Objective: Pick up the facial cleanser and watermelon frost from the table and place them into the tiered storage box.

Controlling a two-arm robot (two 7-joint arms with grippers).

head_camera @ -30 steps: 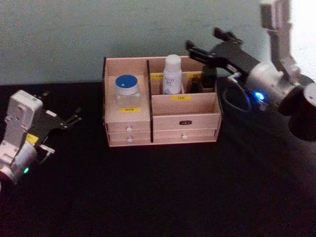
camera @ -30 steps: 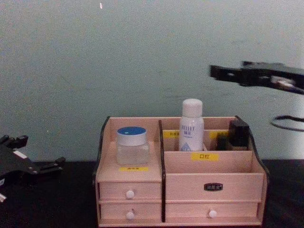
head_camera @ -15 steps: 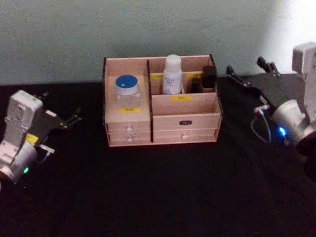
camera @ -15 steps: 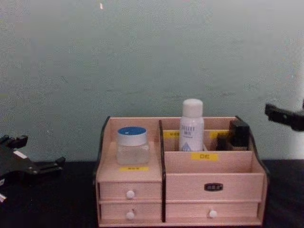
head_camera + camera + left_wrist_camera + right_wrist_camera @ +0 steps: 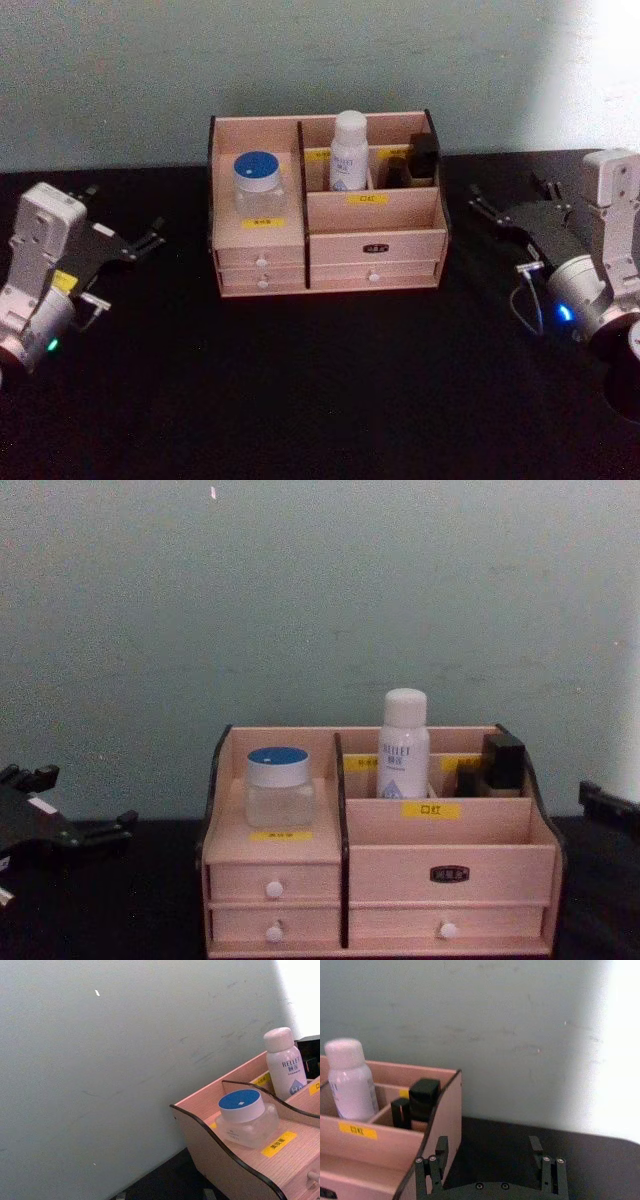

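Both items sit in the tiered storage box (image 5: pixel 325 240) as we hold our two arms back at the table's sides. Our right gripper (image 5: pixel 512 208), fingers spread and empty, hangs low over the dark table (image 5: pixel 330 390) just beside the box's right wall; in the right wrist view the two black fingers (image 5: pixel 432 1170) stand well apart with nothing between them. From that gripper, the facial cleanser (image 5: pixel 349 150) stands upright to its left and farther back, in a rear compartment of the box's right section, next to some small black containers (image 5: pixel 420 160). We judge the narrow slot is what keeps the tall bottle from tipping.

Our left gripper (image 5: pixel 125 243) rests on the opposite side, well apart from the box, its fingers likewise parted and carrying nothing. To its right, the watermelon frost (image 5: pixel 257 182) sits on the raised left shelf above the two small drawers, blue lid up, squarely on a flat deck that suits a squat jar.

With bottle and jar both housed and neither hand holding anything, we read the task as essentially complete; what seems left is only for the arms to settle clear of the box.
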